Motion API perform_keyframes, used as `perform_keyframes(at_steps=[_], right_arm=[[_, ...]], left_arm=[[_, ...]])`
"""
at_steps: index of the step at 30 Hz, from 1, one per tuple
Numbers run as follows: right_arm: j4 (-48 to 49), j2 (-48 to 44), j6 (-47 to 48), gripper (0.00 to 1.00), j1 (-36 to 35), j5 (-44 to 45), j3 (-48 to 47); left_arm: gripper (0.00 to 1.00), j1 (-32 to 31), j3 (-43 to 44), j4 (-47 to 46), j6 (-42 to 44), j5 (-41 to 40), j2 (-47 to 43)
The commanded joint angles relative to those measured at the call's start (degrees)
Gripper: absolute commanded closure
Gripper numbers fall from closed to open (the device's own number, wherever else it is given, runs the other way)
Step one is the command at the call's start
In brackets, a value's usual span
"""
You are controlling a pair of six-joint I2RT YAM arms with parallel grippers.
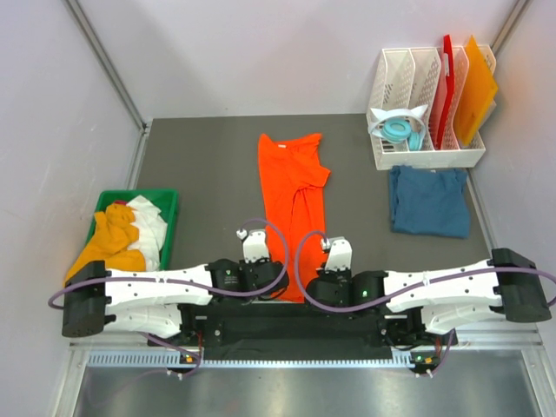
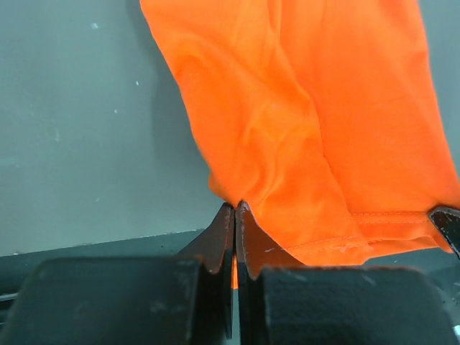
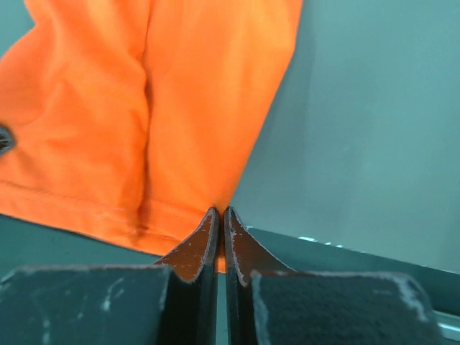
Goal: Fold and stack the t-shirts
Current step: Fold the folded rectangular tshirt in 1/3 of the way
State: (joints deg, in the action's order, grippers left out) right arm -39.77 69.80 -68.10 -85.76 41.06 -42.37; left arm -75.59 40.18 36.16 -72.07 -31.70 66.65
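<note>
A bright orange t-shirt (image 1: 291, 195) lies lengthwise in the middle of the dark table, folded into a narrow strip with its collar at the far end. My left gripper (image 2: 236, 205) is shut on the near left corner of its hem (image 2: 374, 228). My right gripper (image 3: 220, 210) is shut on the near right corner, and orange cloth shows between both pairs of jaws. A dark teal-blue t-shirt (image 1: 427, 201) lies folded at the right. Yellow-orange, white and red t-shirts (image 1: 122, 234) are heaped in the bin on the left.
The green bin (image 1: 169, 204) stands at the table's left edge. At the back right a white rack (image 1: 430, 156) holds red and orange boards (image 1: 473, 87) and a teal headset (image 1: 398, 130). Grey walls close in the table on three sides.
</note>
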Motion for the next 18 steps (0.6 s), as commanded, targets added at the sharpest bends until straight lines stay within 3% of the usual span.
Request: perform_keyframes(at_steps=[1,6,11,18], right_arm=[[-4.7,-0.54,1.56,1.0,-0.73,5.61,-4.38],[-6.72,-2.03,3.05,1.0,1.89,8.77,-6.76],[-0.41,-3.62,13.67,1.0,10.15,8.08,-8.17],[12.43,2.25,29.76,1.0,24.83,2.1,-11.15]], left_arm=[[1.0,-0.17,3.58,4.35,0.88,-4.15,-1.26],[1.0,-0.26,6.83,7.51,0.53,-9.15,-2.75],[1.0,0.35,8.77,5.77,5.17,-16.36,-3.72],[1.0,12.99,11.93,-2.84,18.71,-12.42,1.98]])
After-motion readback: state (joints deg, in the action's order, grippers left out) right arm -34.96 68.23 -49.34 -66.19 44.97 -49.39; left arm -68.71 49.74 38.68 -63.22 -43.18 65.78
